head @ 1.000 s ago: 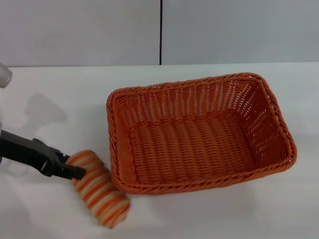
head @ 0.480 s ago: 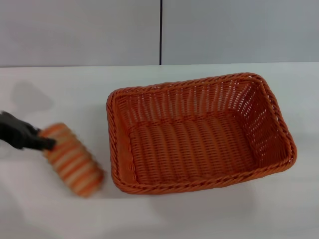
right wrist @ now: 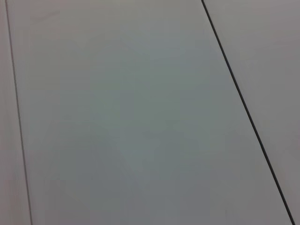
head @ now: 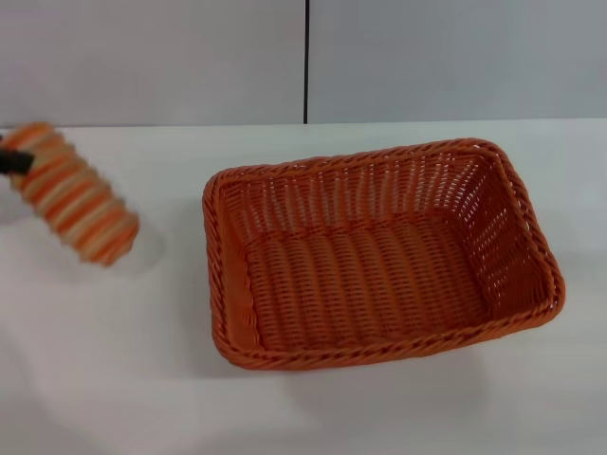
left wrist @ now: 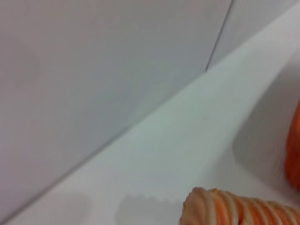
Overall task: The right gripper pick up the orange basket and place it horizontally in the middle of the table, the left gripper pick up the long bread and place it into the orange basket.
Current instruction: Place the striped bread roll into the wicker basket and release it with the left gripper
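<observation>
The orange basket (head: 379,251) lies lengthwise across the middle of the white table (head: 313,417), open side up and empty. The long bread (head: 74,194), striped orange and cream, hangs in the air at the far left, above the table and well apart from the basket. Only a black tip of my left gripper (head: 11,163) shows at the picture's edge, shut on the bread's upper end. In the left wrist view the bread (left wrist: 239,208) and a sliver of the basket (left wrist: 294,154) appear. My right gripper is out of view.
A grey wall with a dark vertical seam (head: 306,62) stands behind the table's far edge. The right wrist view shows only grey wall panels (right wrist: 140,117).
My left gripper has lifted the bread off the table near the basket's front left corner and carried it up and to the left. The basket has not moved.
</observation>
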